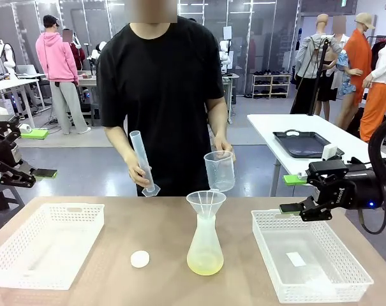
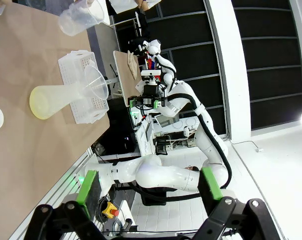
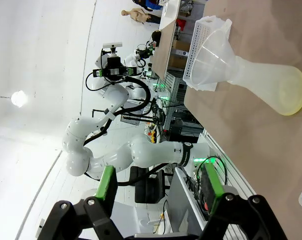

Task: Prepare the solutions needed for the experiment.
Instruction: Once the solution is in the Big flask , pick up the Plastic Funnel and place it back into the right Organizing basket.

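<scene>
A frosted flask [image 1: 205, 245] with a funnel [image 1: 205, 203] in its neck stands at the table's middle, holding a little pale yellow-green solution [image 1: 205, 263]. The person holds a clear beaker [image 1: 219, 171] near the funnel and holds a graduated cylinder [image 1: 143, 162] in the other hand. My left gripper [image 1: 39, 158] hangs open beyond the table's left edge; my right gripper [image 1: 292, 194] is open above the right basket's far corner. The left wrist view shows open fingers [image 2: 88, 187], the flask [image 2: 51, 100] and the beaker [image 2: 83, 17]. Flask [image 3: 270, 82] and solution [image 3: 293, 95] lie beyond my open right gripper [image 3: 159, 185].
A white basket [image 1: 46, 245] sits at the table's left and another white basket [image 1: 307, 258] at its right. A small white round stopper [image 1: 140, 259] lies on the table left of the flask. The person stands close behind the far edge.
</scene>
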`<state>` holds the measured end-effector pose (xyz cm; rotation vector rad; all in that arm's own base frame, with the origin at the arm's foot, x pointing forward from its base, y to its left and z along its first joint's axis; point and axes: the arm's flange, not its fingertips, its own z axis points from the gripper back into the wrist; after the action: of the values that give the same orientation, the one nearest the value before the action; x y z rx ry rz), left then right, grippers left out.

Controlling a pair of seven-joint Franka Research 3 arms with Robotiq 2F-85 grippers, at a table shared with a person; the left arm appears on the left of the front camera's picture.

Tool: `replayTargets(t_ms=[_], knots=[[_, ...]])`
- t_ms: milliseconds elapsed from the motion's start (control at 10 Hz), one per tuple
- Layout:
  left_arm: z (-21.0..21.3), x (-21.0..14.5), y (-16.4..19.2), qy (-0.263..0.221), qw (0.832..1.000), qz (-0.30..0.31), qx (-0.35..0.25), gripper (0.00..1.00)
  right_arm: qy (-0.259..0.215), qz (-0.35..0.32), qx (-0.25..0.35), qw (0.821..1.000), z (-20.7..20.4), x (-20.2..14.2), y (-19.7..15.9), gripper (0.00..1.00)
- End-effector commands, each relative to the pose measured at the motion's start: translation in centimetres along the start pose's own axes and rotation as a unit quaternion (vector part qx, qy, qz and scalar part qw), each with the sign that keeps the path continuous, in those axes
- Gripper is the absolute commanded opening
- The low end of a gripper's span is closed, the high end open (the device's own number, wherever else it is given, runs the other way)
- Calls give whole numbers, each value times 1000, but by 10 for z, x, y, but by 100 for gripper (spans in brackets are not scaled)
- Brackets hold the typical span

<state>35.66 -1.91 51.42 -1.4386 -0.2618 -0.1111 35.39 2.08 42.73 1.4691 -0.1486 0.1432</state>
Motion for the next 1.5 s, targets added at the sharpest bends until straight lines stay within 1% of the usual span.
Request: replayTargets(t_ms=[0, 300, 400, 500, 600, 700, 900, 1100, 1200, 1300, 1400], knots=[[-1, -1, -2, 0, 1000, -4, -9, 100, 0, 2, 2, 1000, 0, -3, -1, 85], [-1, -1, -2, 0, 1000, -4, -9, 100, 0, 0, 0, 1000, 0, 0, 0, 85], [-1, -1, -2, 0, 1000, -4, -9, 100, -1, -6, -16, 1000, -4, 3, 5, 85], [-1, -1, -2, 0, 1000, -4, -9, 100, -3, -19, -77, 997, -11, 16, 15, 85], [-1, -1, -2, 0, 1000, -4, -9, 100, -23, -16, -163, 986, -19, 33, 26, 85], [-1, -1, -2, 0, 1000, -4, -9, 100, -29, -16, -213, 976, -28, 54, 38, 85], [-1, -1, -2, 0, 1000, -4, -9, 100, -13, 1, -273, 962, -49, 93, 63, 85], [-1, -1, -2, 0, 1000, -4, -9, 100, 7, 8, -333, 943, -77, 118, 78, 85], [-1, -1, -2, 0, 1000, -4, -9, 100, 29, 13, -370, 929, -94, 129, 84, 85], [-1, -1, -2, 0, 1000, -4, -9, 100, 53, 33, -395, 916, -111, 139, 91, 85], [-1, -1, -2, 0, 1000, -4, -9, 100, 82, 55, -407, 908, -122, 146, 94, 85]])
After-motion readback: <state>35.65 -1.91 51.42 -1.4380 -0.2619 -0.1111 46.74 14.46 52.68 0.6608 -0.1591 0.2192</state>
